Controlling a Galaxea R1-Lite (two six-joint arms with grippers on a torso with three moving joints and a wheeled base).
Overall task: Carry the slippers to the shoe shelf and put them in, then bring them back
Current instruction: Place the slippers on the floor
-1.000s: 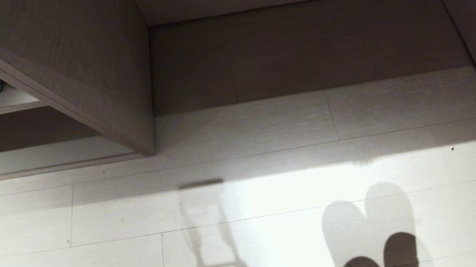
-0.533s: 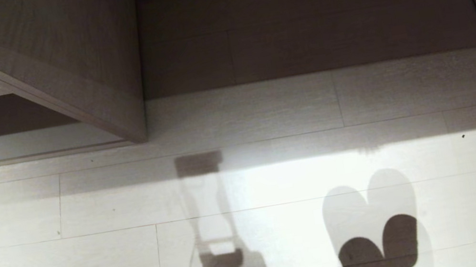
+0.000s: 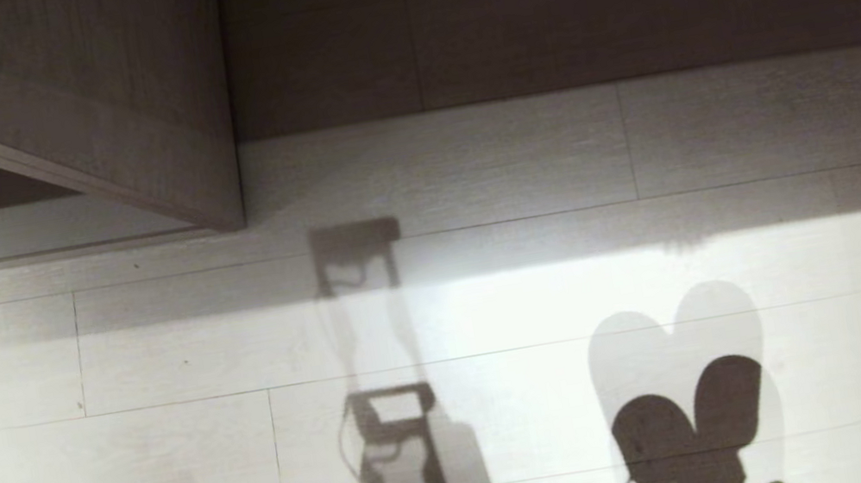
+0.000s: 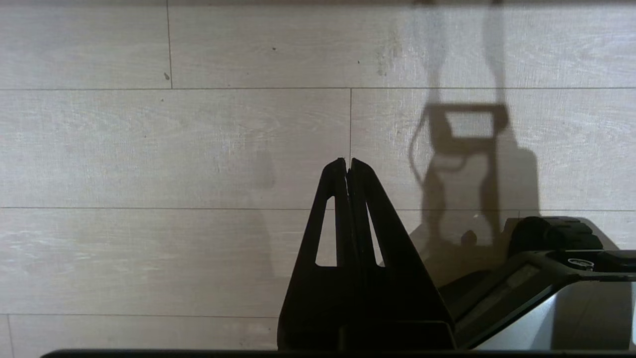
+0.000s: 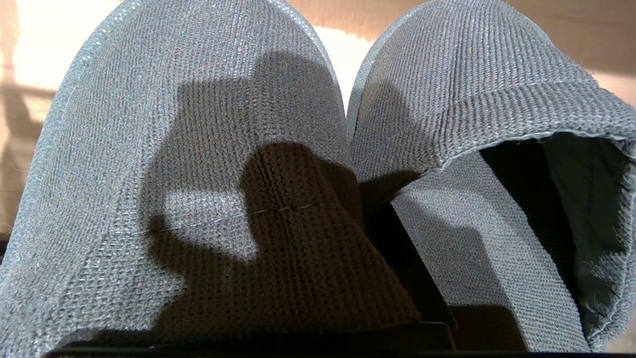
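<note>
The slippers (image 5: 308,164) were clamped side by side in the right gripper (image 5: 397,258), apparently by their inner edges, and were seen at the lower right of the head view. The left gripper (image 4: 348,166) was pressed closed, empty, above the pale floor (image 3: 170,460)

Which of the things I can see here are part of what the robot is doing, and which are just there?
Part of the job:
- slippers, gripped by the right gripper
- shoe shelf, far left in the head view

Just there:
- desk recess
- floor
- left gripper, shut and empty
</note>
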